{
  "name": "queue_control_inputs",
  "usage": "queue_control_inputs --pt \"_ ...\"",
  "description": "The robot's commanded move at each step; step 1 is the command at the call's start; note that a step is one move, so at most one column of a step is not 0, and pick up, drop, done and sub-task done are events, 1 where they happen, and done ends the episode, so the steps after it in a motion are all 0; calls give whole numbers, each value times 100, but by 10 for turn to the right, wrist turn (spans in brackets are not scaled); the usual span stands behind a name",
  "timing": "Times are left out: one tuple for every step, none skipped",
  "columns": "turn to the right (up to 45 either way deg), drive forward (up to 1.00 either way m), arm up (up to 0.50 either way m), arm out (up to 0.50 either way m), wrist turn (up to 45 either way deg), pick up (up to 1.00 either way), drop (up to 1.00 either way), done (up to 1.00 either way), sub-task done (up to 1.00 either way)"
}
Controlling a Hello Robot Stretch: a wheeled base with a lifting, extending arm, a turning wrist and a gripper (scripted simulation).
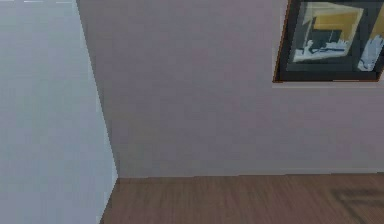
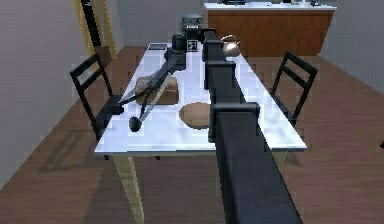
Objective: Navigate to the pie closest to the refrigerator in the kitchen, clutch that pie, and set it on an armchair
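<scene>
Wood floor (image 1: pixel 230 200) runs up to a bare wall (image 1: pixel 190 90) corner right ahead of the base, with a framed picture (image 1: pixel 330 40) high at the forward view's right. On the arm side, the arm (image 2: pixel 240 140) reaches out over a white table (image 2: pixel 150 140). A flat, round tan thing that I take for the pie (image 2: pixel 197 115) lies on the near part of the tabletop, just beside the arm's left edge as the view shows it. Further left the gripper (image 2: pixel 128 115) slants down toward the table's edge, with a brown block (image 2: pixel 163 92) just behind its fingers, so I cannot tell whether it has hold of anything. A chair (image 2: pixel 92 80) stands at the table's left side and a second chair (image 2: pixel 295 80) at its right. A coppery kettle (image 2: pixel 232 46) sits near the arm's far end, and a brown counter (image 2: pixel 270 30) closes the room beyond. The main risk, as I judge it, is the arm itself: any sideways drive or turn could sweep the pie along or off the table, or knock the kettle. The gripper's tips lie well aside of the pie, so a grab from here would likely miss or catch the block instead. With the corner so near, a careless turn of the base may strike the wall.
</scene>
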Motion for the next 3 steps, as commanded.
queue_control_inputs --pt "0 0 0 0 450 0 0 0 0" --pt "0 0 0 0 450 0 0 0 0" --pt "0 0 0 0 450 0 0 0 0"
